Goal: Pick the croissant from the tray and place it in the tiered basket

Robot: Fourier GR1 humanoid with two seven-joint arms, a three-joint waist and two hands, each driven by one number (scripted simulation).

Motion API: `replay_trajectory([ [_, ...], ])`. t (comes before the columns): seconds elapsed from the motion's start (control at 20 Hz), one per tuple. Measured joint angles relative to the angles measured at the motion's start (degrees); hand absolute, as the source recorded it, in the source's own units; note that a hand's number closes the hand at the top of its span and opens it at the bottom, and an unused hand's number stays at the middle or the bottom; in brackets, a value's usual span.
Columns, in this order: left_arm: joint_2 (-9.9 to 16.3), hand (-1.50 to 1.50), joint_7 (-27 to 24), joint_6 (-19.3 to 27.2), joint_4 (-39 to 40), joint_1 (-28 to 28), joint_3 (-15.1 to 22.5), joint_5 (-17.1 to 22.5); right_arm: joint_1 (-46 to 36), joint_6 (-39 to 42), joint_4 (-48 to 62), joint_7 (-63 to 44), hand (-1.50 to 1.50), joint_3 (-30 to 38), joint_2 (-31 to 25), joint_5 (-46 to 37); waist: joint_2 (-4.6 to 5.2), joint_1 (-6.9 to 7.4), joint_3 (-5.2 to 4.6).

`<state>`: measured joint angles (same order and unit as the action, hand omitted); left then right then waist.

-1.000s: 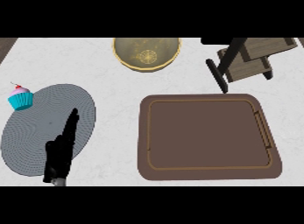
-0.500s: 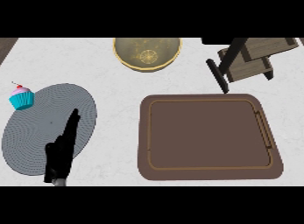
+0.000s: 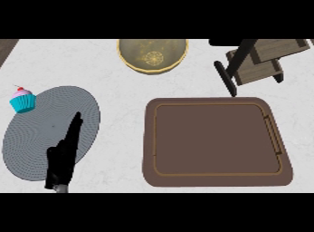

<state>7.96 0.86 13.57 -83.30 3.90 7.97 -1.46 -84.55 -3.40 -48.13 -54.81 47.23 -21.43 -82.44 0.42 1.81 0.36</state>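
Croissant cannot be found anywhere in the head view, so its place cannot be told; the brown tray shows only its own flat floor inside a thin lighter border line, with a slim handle along its right side. The tray lies on the white marbled desk and takes up the near right part of the view.

Nearest of all, well to the left of the tray, the left robot hand comes in from the lower edge. It is open, its black fingers straight and together, pointing away from the robot, and it holds nothing. It shows over a round grey mat, which lies left of the tray and apart from it.

Farther out, at the mat's far left rim, stands a cupcake with a cyan wrapper, pink icing and a red cherry on top.

Beyond the tray's far right corner stands the tiered basket, with wooden shelves and dark posts, one dark leg reaching down close to the tray's far edge. Beyond the tray's far left corner, at the desk's far edge, sits a round yellowish bowl.
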Motion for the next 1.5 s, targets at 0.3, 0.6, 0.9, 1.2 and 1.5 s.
replay_trajectory([
  [0.3, -0.4, 0.00, -0.7, 0.5, 0.2, 0.4, 0.0, -0.8, -0.3, -12.1, -1.2, 2.8, -1.50, 0.8, 1.6, 3.9, -0.18, -0.20, -0.04],
  [0.6, 0.2, 0.00, -0.7, -0.1, -0.1, 1.2, -0.9, -0.1, 0.3, -18.2, -6.3, 1.5, -1.50, -2.4, -1.6, -1.0, -0.65, -1.29, -0.10],
  [0.9, 0.5, 0.00, 0.0, 0.0, -0.5, 2.4, -2.0, 0.5, 2.1, -14.2, -19.0, -3.9, -1.50, -4.3, -3.1, -6.4, -1.47, -3.12, -0.10],
  [1.2, 0.7, 0.00, 0.6, 0.7, -1.4, 4.4, -2.8, 0.5, 4.1, -1.8, -36.9, -5.0, -1.50, -4.0, -3.9, -6.6, -2.42, -5.21, -0.14],
  [1.5, 0.4, 0.00, 0.6, 1.4, -1.3, 5.2, -3.5, 0.6, 4.7, 15.2, -54.0, -3.6, -1.50, -2.4, -4.9, -3.9, -2.97, -6.82, -0.11],
])
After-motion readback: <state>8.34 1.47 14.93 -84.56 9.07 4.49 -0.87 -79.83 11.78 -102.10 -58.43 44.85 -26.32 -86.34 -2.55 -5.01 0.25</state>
